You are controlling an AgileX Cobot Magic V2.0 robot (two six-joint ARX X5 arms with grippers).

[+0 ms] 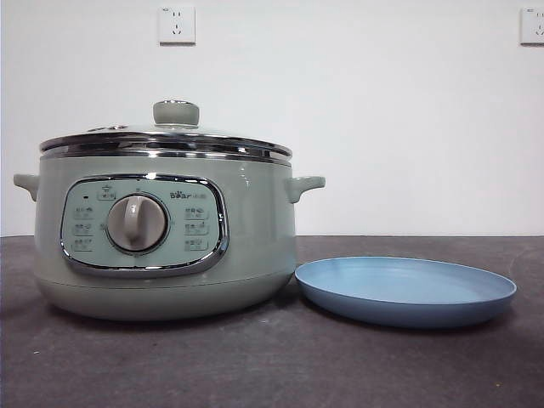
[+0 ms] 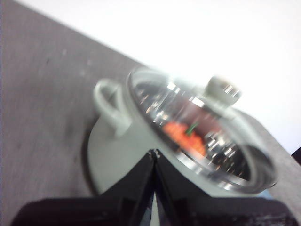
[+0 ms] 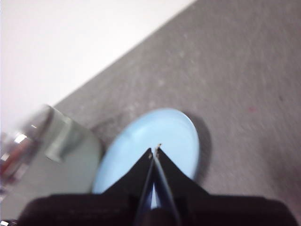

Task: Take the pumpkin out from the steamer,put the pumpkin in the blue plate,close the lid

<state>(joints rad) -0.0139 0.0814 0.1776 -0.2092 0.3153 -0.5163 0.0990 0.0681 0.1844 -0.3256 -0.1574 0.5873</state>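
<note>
Glass steel-rimmed lid [image 1: 166, 136] on sage-green steamer [image 1: 161, 246]: fragile, slick; grab pale knob [image 1: 176, 112]. Both grippers' jaws together, L [image 2: 154, 151] & R [image 3: 156, 148].

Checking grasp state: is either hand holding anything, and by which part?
Nothing held. Left hand and right hand are both shut and empty; the lid sits on the steamer.

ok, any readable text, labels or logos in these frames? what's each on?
"Bear": brand on the steamer control panel, above right of the dial.
Button labels around the dial: too small to read.
Lid, plate, wall sockets: no text seen.
Wrist views: too blurred, none seen.
</note>
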